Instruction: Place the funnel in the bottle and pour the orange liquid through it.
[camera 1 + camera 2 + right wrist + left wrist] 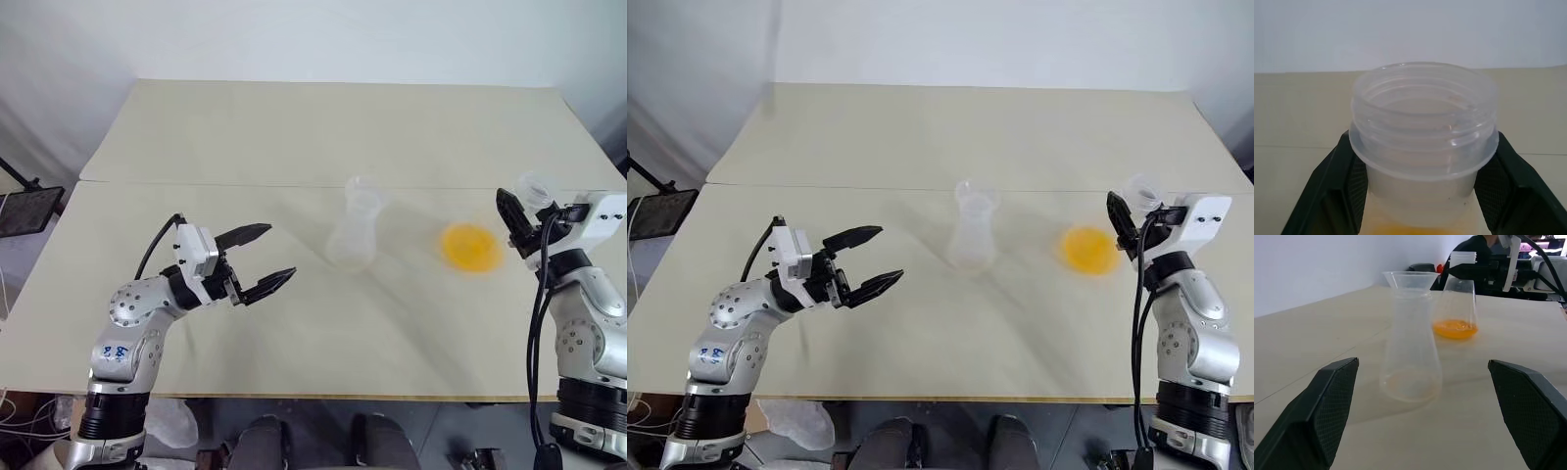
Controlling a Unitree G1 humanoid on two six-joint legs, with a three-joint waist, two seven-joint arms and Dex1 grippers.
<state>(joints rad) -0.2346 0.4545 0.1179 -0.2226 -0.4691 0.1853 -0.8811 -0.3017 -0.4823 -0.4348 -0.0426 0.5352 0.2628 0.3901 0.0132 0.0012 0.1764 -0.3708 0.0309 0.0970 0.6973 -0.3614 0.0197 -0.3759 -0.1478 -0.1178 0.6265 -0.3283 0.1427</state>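
Now the right gripper (1420,196) clamps the larger flask's (1455,308) neck.

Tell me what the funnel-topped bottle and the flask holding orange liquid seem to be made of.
The bottle and funnel: clear, slightly cloudy, likely plastic. The large flask: translucent plastic by its look, with moulded threads at the neck.

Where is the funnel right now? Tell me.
The funnel sits in the neck of the bottle near the table's middle, between the two arms, with the orange liquid in the flask to its right.
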